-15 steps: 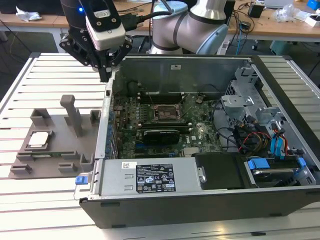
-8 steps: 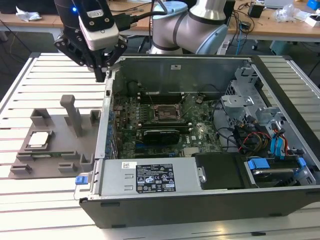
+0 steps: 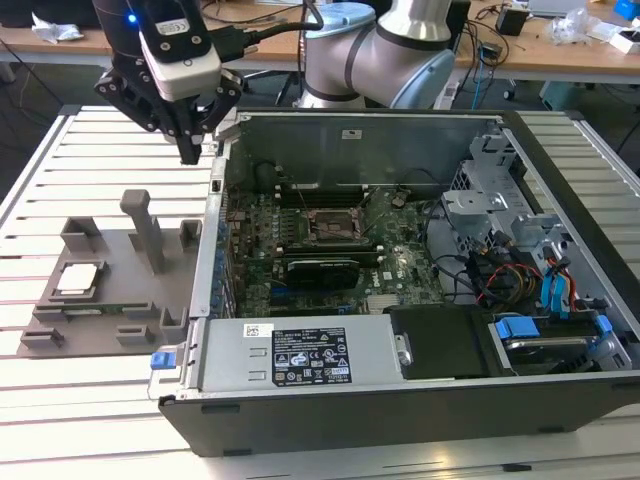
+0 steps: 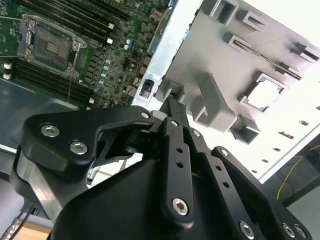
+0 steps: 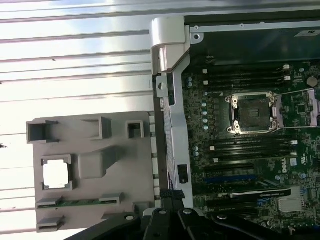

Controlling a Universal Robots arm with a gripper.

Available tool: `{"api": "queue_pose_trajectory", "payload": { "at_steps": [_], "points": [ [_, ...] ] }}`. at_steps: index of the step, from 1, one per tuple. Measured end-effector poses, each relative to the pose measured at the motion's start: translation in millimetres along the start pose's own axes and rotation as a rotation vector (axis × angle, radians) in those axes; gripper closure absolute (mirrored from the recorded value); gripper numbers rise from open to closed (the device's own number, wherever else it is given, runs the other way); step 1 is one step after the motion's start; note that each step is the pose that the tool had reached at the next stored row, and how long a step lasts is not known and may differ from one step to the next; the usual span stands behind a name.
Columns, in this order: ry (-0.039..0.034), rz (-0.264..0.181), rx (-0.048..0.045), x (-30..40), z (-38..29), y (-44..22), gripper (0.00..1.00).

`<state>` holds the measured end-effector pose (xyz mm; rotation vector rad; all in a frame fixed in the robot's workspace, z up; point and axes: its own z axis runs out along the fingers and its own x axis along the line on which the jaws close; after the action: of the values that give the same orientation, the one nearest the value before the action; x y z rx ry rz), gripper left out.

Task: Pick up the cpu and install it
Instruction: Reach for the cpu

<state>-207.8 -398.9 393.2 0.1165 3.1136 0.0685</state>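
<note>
Jaws pressed together, empty; gripper (image 3: 190,155) hangs by case wall (image 3: 212,220), well off cpu (image 3: 78,278) on plate (image 3: 115,300), so a closed descent would likely clip wall or shove cpu.

Exterior view: off the arm, raised, mid distance, facing down at an angle across the desk (image 3: 40,170) onto the open computer case (image 3: 350,135). First wrist view: high, facing straight down. Second wrist view: close behind the gripper (image 4: 171,106), tilted. All three share the grey fixture plate (image 3: 120,300) and processor socket (image 3: 330,225).
</note>
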Motion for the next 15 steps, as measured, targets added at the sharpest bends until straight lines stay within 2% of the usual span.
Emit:
{"api": "queue_pose_trajectory", "payload": {
  "at_steps": [4, 9, 11, 13, 15],
  "points": [
    [0.0000, 0.000, 0.0000, 6.2, -0.1, -0.4, 0.89],
    [0.0000, 0.000, 0.0000, 18.0, -0.5, -1.3, 0.89],
    [0.0000, 0.000, 0.0000, 20.2, -0.5, -1.5, 0.89],
    [0.0000, 0.000, 0.0000, 28.0, -0.7, -2.1, 0.89],
    [0.0000, 0.000, 0.0000, 32.7, -0.9, -2.4, 0.89]
  ]
}}
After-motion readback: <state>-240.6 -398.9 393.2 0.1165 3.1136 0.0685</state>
